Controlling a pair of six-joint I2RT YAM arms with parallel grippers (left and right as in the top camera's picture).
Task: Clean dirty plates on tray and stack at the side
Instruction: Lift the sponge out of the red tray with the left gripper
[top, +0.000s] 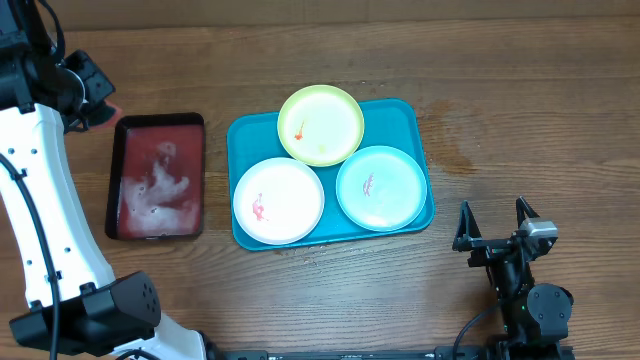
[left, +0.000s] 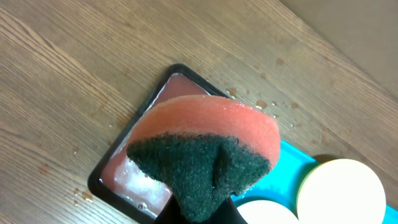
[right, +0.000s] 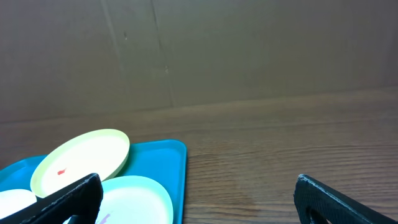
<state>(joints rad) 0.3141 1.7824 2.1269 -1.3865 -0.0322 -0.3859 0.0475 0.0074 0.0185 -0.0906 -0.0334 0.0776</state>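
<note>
Three plates lie on the teal tray (top: 415, 120): a yellow-green plate (top: 320, 124) at the back, a white plate (top: 278, 200) front left and a pale blue plate (top: 380, 187) front right. Each has a small red smear. My left gripper (top: 88, 92) hangs over the table's far left, shut on an orange sponge (left: 205, 121) whose green scouring side (left: 199, 168) faces the wrist camera. In the left wrist view the gripper (left: 202, 214) is mostly hidden behind the sponge. My right gripper (top: 495, 225) stands open just right of the tray, holding nothing.
A dark red tray (top: 112, 180) with a black rim, holding soapy water, sits left of the teal tray. Water drops dot the wood (left: 273, 102) near it. In the right wrist view the teal tray's corner (right: 177, 155) lies ahead left, with a brown wall behind.
</note>
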